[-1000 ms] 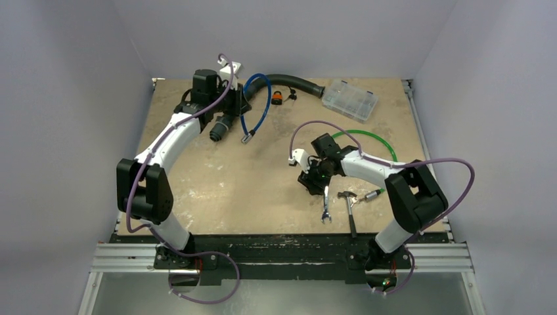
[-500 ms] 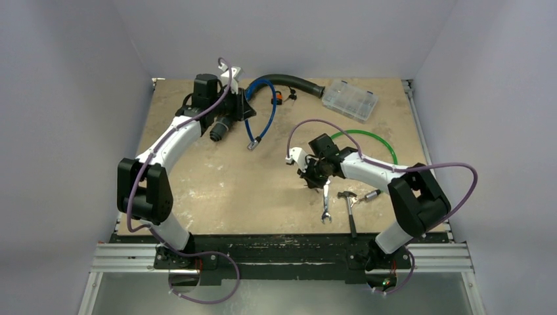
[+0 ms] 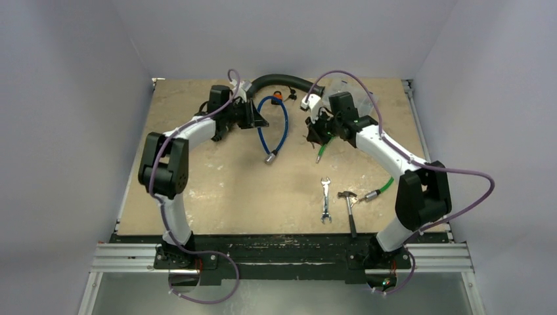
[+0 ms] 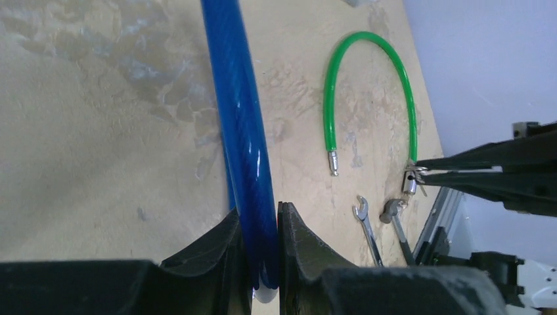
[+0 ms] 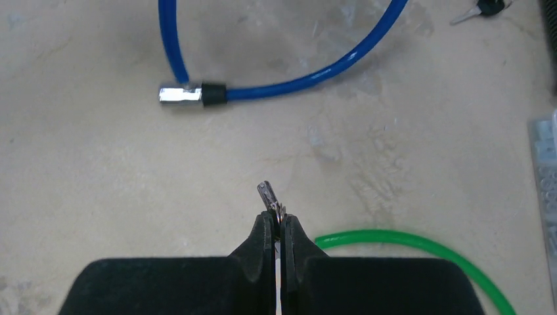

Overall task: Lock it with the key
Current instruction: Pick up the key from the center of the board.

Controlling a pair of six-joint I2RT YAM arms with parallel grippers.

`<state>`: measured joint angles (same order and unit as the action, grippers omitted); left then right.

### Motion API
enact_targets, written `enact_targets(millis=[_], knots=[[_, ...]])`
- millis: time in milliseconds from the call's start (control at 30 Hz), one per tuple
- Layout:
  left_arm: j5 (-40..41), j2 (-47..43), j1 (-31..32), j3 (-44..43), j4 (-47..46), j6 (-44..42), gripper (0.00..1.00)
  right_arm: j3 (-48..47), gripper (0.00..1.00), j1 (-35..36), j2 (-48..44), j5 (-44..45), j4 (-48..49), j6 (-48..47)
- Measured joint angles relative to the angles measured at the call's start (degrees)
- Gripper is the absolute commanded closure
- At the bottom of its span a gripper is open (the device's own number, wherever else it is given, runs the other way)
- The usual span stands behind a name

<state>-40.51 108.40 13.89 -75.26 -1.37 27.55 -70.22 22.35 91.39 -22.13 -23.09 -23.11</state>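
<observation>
- Toward the far edge of the desk (image 3: 217,197), the right gripper (image 5: 277,220) had been carried up from the near middle, with the wrench (image 3: 324,199) and hammer (image 3: 350,209) left behind by the near edge. Its fingers were pinched tight on a small key (image 5: 267,194), whose tip projected beyond them.
- Along the far edge, the left gripper (image 4: 261,220) had been slid from the far-left corner toward the middle. It was clamped on the blue cable (image 4: 240,125), whose loop was dragged with it.
- The cable's metal end (image 5: 179,94) was thereby brought nearer the key, though kept apart.
- Where the key should enter could not be made out, so insertion was judged not yet begun.
</observation>
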Motion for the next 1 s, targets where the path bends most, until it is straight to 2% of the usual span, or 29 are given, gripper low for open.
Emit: enact_targets(millis=[133,233,433,667,867,1000], knots=[[-0.9,9.3,-0.3,-5.5,0.4,1.9,1.00,-4.7,1.00,-0.2,5.4,-0.3,2.4,2.5],[-0.7,12.5,-0.7,-7.3,2.4,1.9,1.00,-6.9,1.00,-0.2,9.5,-0.4,3.4,4.3],[2.0,12.8,-1.5,-7.4,6.5,0.9,1.00,-11.5,1.00,-0.3,16.3,-0.2,4.4,7.0],[7.3,11.1,-3.2,-5.0,7.1,0.8,1.00,-15.6,1.00,-0.3,20.7,1.0,5.6,9.4],[11.8,9.9,-4.2,-5.0,6.7,1.0,0.79,-20.3,1.00,-0.3,24.7,2.8,6.0,10.3],[12.8,9.9,-4.2,-5.0,6.8,1.2,0.59,-22.3,1.00,-0.3,27.2,3.4,6.0,10.7]])
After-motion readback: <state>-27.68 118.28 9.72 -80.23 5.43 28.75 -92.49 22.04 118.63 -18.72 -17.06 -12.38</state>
